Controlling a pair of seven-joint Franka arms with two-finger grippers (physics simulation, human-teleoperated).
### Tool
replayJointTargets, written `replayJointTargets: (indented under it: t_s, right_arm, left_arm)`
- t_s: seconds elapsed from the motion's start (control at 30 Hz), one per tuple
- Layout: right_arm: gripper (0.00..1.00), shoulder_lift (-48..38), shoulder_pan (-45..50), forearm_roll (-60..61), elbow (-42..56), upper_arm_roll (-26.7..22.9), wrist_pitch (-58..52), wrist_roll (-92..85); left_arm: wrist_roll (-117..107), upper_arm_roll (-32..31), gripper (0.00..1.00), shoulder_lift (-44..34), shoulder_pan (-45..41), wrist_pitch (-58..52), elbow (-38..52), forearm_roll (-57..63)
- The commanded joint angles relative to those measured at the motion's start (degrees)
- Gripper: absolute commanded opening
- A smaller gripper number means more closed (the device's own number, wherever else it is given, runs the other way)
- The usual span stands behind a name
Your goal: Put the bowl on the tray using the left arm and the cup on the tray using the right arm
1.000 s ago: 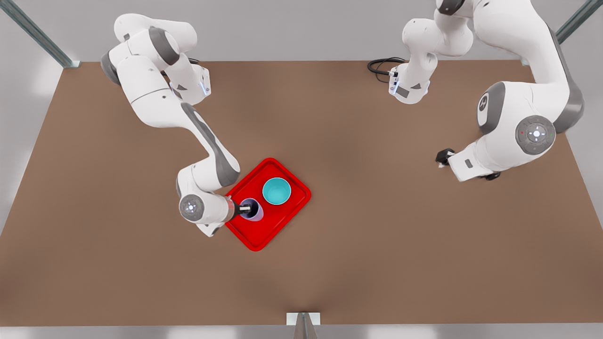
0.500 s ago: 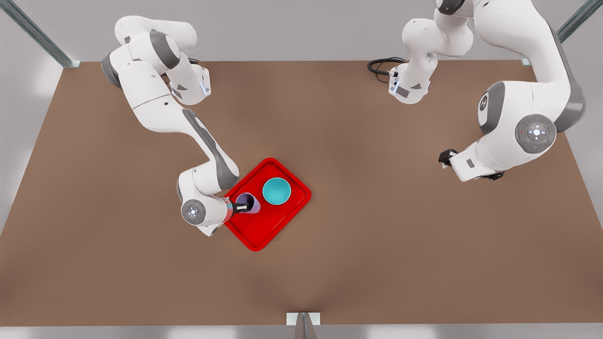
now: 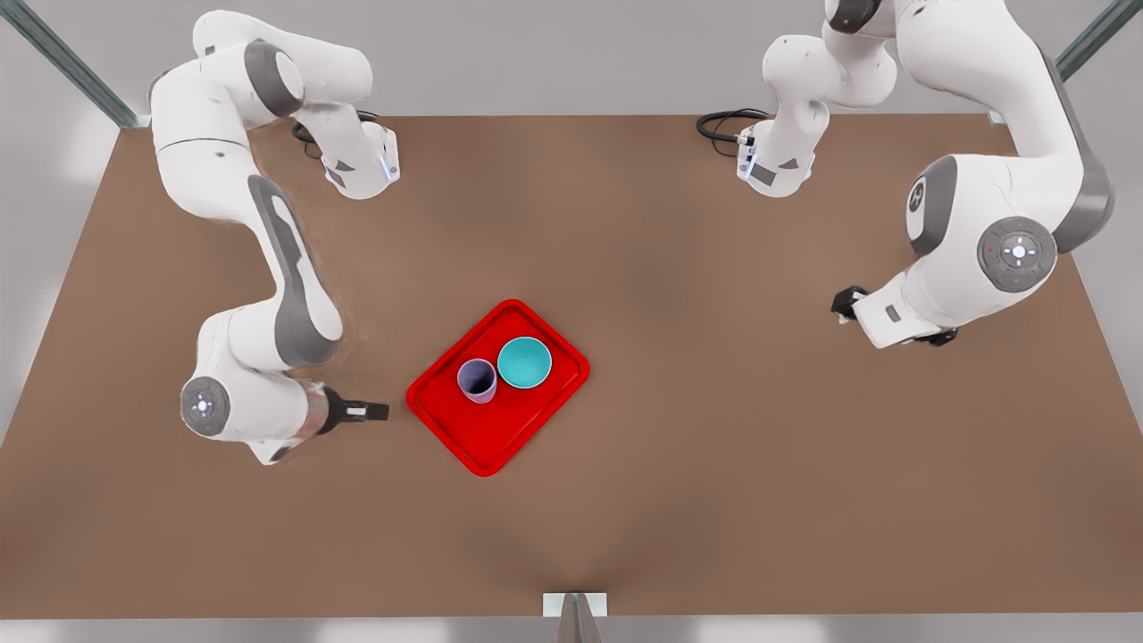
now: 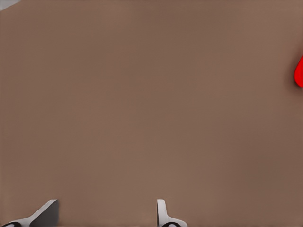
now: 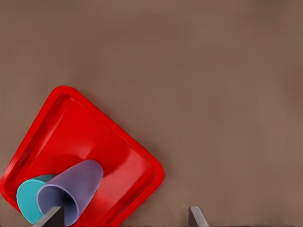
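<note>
Overhead front view; downward wrist views sharing the tray (image 3: 536, 420)

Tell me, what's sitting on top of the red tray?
On the bright red rectangular tray stand a small lavender cup and a round teal bowl, upright, side by side. Both look empty, though the cup's bottom is in shadow.

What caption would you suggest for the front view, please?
Cup and bowl stand on the red tray; right gripper beside it, left gripper far off.

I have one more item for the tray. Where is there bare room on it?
The tray is bare in its near half, below the cup and bowl. The far half is crowded: both stand there side by side.
</note>
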Motion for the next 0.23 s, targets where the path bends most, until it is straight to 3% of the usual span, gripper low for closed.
replayJointTargets:
  t_s: [0.0, 0.03, 0.07, 0.1, 0.13, 0.2]
  right_arm:
    - [1.00, -2.75, -0.90, -2.41, -0.53, -0.58, -0.24, -2.24]
    - [1.00, -6.61, -2.66, -5.23, -1.76, -0.93, -2.52, -3.04]
    - [1.00, -13.82, -0.03, -5.06, -4.31, -7.87, -6.13, -3.74]
    - [1.00, -15.85, 4.19, -4.71, -4.49, -15.43, -8.68, -7.08]
    - [1.00, -18.13, 6.21, -4.45, -5.18, -19.65, -10.70, -7.43]
    - [1.00, -25.86, 7.35, -2.51, -13.27, -23.08, -10.97, -7.96]
  left_arm:
    - [-0.02, 0.00, 1.00, 0.04, 0.01, 0.04, 0.00, 0.06]
    - [-0.02, 0.00, 1.00, 0.04, 0.01, 0.04, 0.09, -0.03]
    - [-0.11, 0.00, 1.00, 0.04, 0.01, 0.04, 0.00, -0.03]
    - [-0.11, 0.00, 1.00, 0.13, 0.01, 0.04, 0.00, 0.06]
    - [-0.11, 0.00, 1.00, 0.13, 0.01, 0.04, 0.00, 0.06]
    - [-0.11, 0.00, 1.00, 0.39, 0.01, 0.04, 0.00, 0.06]
